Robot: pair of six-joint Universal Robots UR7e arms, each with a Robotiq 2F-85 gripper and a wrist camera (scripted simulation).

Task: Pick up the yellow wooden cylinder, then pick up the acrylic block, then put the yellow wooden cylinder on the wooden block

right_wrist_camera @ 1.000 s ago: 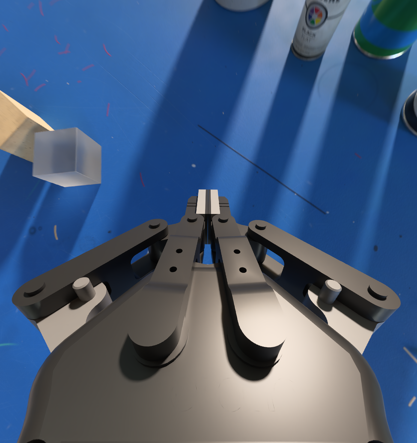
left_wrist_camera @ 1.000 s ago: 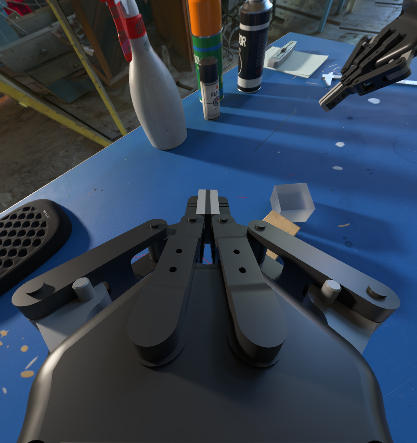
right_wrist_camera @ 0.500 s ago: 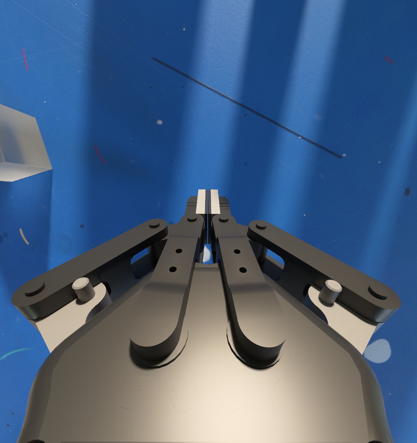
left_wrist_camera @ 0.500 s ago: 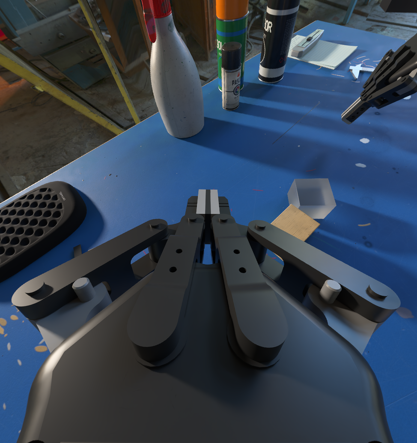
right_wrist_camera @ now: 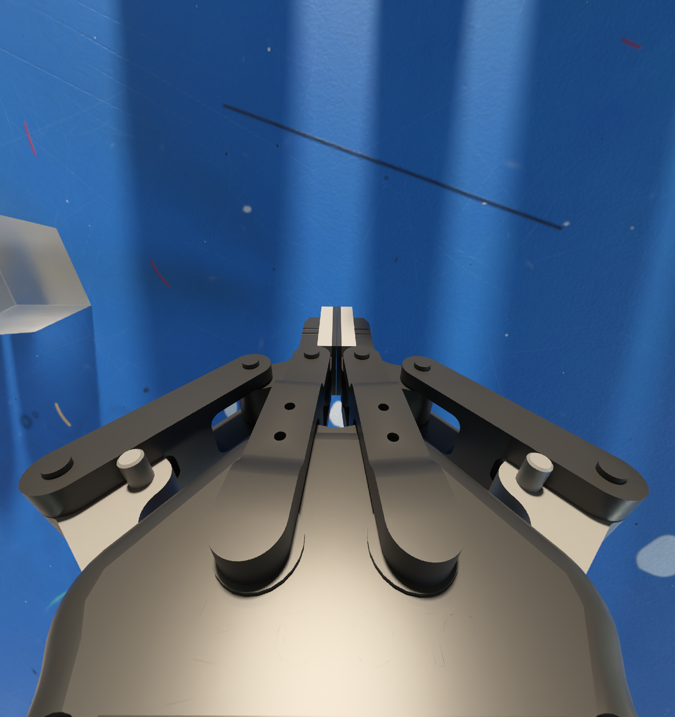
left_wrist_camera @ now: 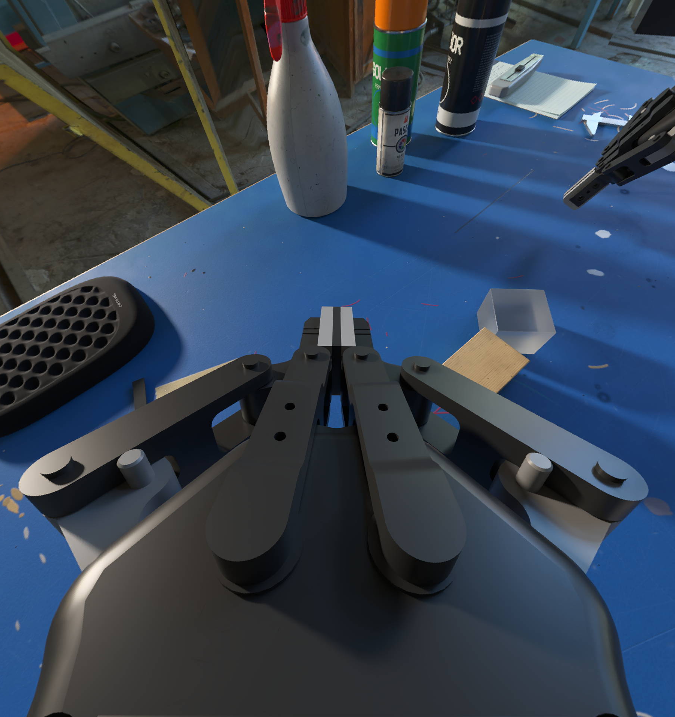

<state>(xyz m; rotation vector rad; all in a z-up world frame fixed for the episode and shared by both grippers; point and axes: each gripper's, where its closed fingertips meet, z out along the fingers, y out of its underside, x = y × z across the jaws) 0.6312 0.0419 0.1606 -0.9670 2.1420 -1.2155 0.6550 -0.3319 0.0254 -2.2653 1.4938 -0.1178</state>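
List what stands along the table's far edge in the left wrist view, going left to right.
White spray bottle → small spray can, in front of the green can → black can → notepad → right gripper, hovering shut.

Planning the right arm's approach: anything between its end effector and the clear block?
Nothing visible. The right end effector, shut and empty, points at bare blue table; the clear block sits off to its left, against the wooden block.

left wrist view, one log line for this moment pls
left gripper: shut, empty | right gripper: shut, empty | acrylic block: on table, touching wooden block | cylinder: unseen
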